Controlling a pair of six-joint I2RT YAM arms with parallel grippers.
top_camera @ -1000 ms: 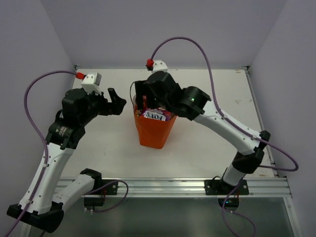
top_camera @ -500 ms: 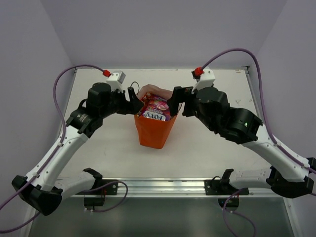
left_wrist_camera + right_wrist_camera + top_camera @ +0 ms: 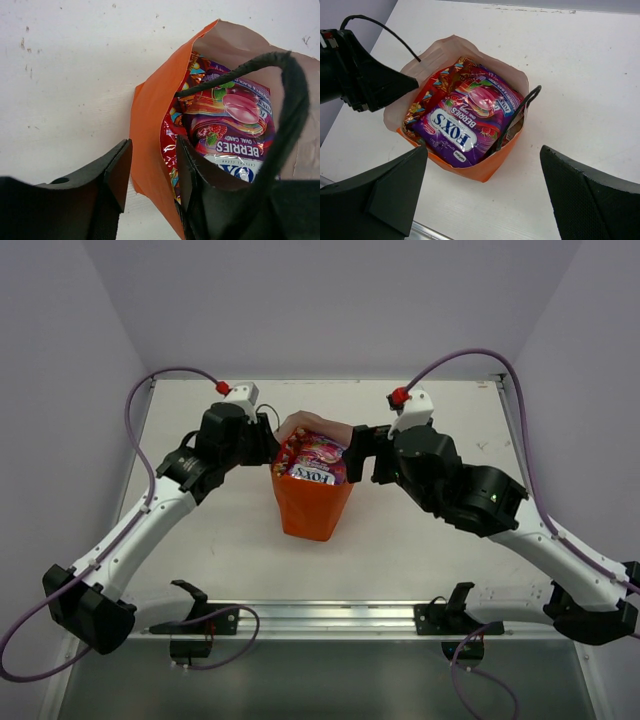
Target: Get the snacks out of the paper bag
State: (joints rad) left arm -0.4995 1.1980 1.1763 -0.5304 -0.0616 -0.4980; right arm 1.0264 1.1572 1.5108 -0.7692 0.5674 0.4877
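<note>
The bag (image 3: 312, 510) stands upright mid-worktop (image 3: 220, 540), snacks (image 3: 312, 462) packed inside. I see my left gripper (image 3: 150, 170) with jaws apart, straddling the bag's wall, one inside. My right gripper (image 3: 482, 150) has jaws wide apart, bag just beyond them.

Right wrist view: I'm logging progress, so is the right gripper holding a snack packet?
No, the right gripper is open with nothing between its fingers, and the snacks sit inside the paper bag.
</note>
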